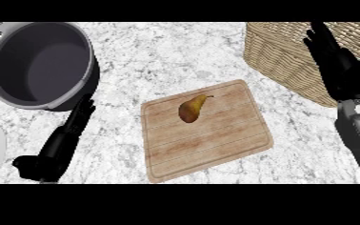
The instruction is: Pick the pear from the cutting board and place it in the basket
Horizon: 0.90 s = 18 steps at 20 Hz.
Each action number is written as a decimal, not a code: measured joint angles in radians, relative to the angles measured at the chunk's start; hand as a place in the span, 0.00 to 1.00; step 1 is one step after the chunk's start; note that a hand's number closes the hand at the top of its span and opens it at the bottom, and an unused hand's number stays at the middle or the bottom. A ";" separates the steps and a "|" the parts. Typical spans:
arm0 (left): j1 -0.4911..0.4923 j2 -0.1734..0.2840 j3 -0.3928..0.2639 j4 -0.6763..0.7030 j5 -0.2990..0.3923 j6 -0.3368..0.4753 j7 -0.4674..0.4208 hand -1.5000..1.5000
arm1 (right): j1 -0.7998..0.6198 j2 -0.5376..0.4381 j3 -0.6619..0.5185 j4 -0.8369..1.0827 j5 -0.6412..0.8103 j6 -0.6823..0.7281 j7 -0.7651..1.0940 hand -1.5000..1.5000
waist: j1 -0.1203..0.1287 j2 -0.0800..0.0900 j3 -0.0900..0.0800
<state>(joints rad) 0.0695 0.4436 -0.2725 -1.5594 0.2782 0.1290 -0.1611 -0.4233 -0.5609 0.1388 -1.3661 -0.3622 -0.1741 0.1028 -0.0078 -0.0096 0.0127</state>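
Nearest the lower edge of the head view, the left hand (65, 140) is seen low on the marbled desk (175, 52), its fingers held straight and apart from everything, pointing up toward a pot; nothing is held in it. It appears to be at rest. Beside it, toward the middle of the desk, the wooden cutting board (207, 133) is laid at a slight tilt. The pear (192, 108) is found lying on the upper left part of that board, its narrow stem end turned up and to the right, untouched by either hand.

At the right edge, the right hand (332, 59) is raised in front of the wicker basket (281, 57), with its fingers extended and spread and nothing clasped between them. It is well apart from the pear. Farther back on the left, a large grey pot (44, 64) is set just beyond the fingertips of the left hand. The inside of the basket cannot be seen from here.

As for progress, it is judged that none of the task's 2 steps has been completed: the pear has not yet been grasped, and its carrying to the basket and its release there are left to be done.
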 measured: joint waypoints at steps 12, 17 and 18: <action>-0.198 0.034 0.096 0.087 0.036 0.037 0.242 0.50 | -0.160 0.207 0.112 0.142 0.150 -0.054 -0.126 0.00 | 0.052 0.009 -0.026; -0.268 0.031 0.110 0.137 0.041 0.038 0.301 0.50 | -0.352 0.421 0.195 0.308 0.281 -0.261 -0.005 0.00 | 0.054 0.018 -0.017; -0.277 0.027 0.111 0.147 0.040 0.039 0.309 0.50 | -0.408 0.431 0.186 0.342 0.286 -0.268 0.048 0.00 | 0.051 0.018 -0.017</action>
<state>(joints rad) -0.2076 0.4705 -0.1613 -1.4126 0.3186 0.1683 0.1479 -0.8314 -0.1299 0.3253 -1.0240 -0.0760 -0.4420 0.1504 0.0432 0.0083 -0.0040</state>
